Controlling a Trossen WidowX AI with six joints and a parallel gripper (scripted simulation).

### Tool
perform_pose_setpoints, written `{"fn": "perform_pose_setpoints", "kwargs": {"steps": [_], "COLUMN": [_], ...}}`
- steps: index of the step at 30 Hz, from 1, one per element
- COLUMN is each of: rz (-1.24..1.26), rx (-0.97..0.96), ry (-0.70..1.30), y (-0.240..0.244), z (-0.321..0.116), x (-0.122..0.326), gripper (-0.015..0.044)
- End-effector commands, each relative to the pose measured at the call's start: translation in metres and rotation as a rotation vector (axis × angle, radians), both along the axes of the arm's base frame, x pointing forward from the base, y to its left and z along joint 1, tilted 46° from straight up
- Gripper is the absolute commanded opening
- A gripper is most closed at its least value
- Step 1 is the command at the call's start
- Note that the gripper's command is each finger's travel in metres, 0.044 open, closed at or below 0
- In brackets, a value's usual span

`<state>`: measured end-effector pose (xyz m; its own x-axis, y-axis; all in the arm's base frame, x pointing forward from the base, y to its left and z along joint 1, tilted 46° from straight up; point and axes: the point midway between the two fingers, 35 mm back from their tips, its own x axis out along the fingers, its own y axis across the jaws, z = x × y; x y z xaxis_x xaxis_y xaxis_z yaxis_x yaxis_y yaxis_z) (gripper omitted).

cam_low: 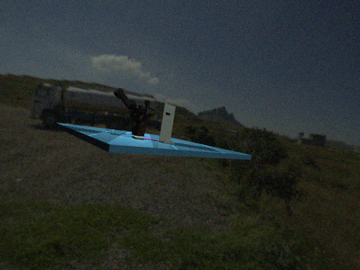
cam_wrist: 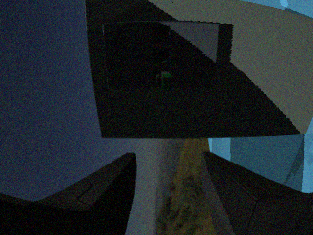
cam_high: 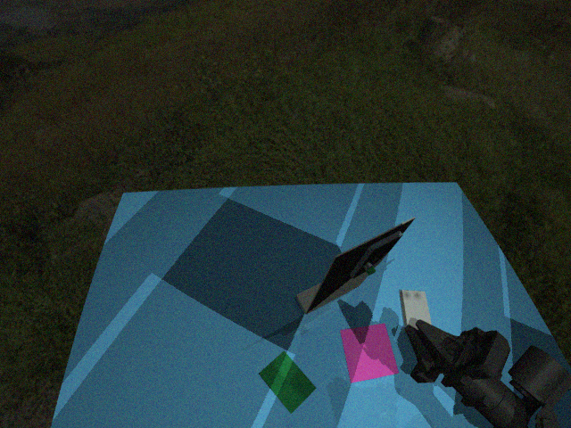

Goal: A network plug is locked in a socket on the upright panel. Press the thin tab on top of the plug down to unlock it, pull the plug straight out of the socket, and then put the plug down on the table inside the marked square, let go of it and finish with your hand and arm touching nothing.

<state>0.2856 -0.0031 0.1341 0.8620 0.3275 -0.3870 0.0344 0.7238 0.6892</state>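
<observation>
Lining up on the locked plug
The plug [cam_high: 370,269] [cam_wrist: 165,78] sits at the panel [cam_high: 338,271] [cam_low: 167,123] [cam_wrist: 196,110], ahead of the jaws [cam_high: 409,324] and well apart. They stand partly open, holding nothing. This looks like the approach; next, presumably, reach its top tab and press down.

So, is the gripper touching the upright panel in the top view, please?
No, the gripper stands apart from the panel.
</observation>
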Motion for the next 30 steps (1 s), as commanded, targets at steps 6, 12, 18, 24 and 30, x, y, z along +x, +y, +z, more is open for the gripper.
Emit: {"fn": "perform_pose_setpoints", "kwargs": {"steps": [6, 12, 18, 24, 30], "rz": [0.001, 0.001, 0.001, 0.001, 0.001], "rx": [0.010, 0.010, 0.011, 0.011, 0.011], "ry": [0.010, 0.009, 0.008, 0.008, 0.007], "y": [0.003, 0.006, 0.010, 0.011, 0.011], "z": [-0.005, -0.010, -0.015, -0.016, -0.016], "x": [0.022, 0.039, 0.055, 0.059, 0.066], "gripper": [0.0156, 0.0156, 0.0156, 0.0156, 0.0156]}}
